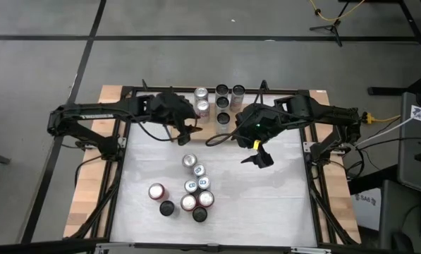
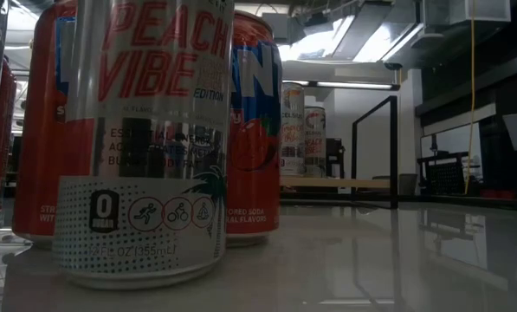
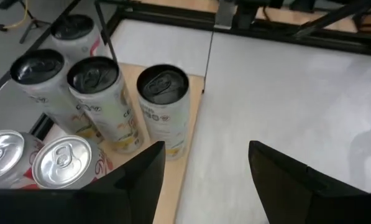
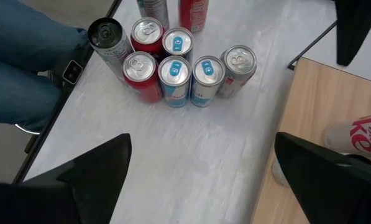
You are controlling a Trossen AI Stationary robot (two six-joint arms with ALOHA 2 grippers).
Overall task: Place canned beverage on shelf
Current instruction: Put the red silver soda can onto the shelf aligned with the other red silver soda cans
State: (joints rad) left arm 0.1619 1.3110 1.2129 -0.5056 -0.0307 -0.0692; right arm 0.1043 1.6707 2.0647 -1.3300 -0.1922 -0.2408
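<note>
Cans (image 1: 194, 186) cluster mid-table; left gripper (image 1: 190, 131) hovers spread at the shelf (image 1: 211, 127), right gripper (image 1: 258, 158) spread nearby.

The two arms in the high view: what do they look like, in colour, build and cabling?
Both arms are black and jointed, with loose black cables looping off them. The left gripper and right gripper end in two flat, dark, angular fingers. A small green light glows on the right arm's wrist.
</note>
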